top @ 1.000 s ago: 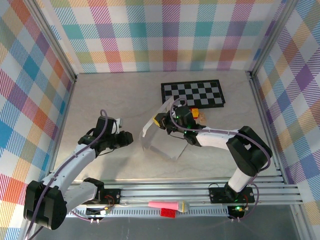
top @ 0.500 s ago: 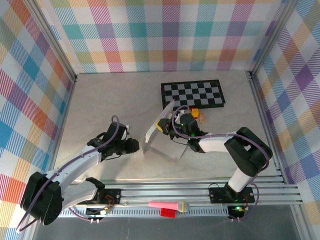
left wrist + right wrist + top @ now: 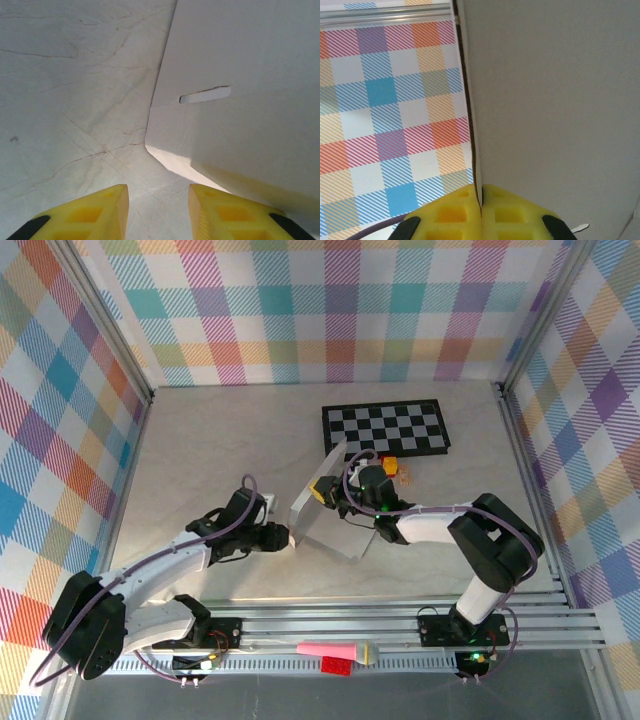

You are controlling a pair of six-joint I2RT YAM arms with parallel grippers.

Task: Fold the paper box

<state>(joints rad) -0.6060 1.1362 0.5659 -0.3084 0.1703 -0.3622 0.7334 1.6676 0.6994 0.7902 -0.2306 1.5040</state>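
The right end effector [image 3: 481, 192] is closed on a thin edge of the paper box [image 3: 555, 100]. Its yellow fingers pinch the sheet between them and hold one panel tilted up off the surface [image 3: 220, 440]. The left end effector [image 3: 158, 192] is open and grips nothing. It sits low over the surface, pointed at the box's lower corner and just short of it, where a cut slot [image 3: 205, 94] shows in the panel. The box stands partly raised just on the near side of the checkerboard mat [image 3: 385, 427]. For a clean fold, the left fingers should probably meet that free corner squarely and push slowly while the right grip stays firm without tugging. That way the card should bend along its crease rather than buckle or slide toward the mat.
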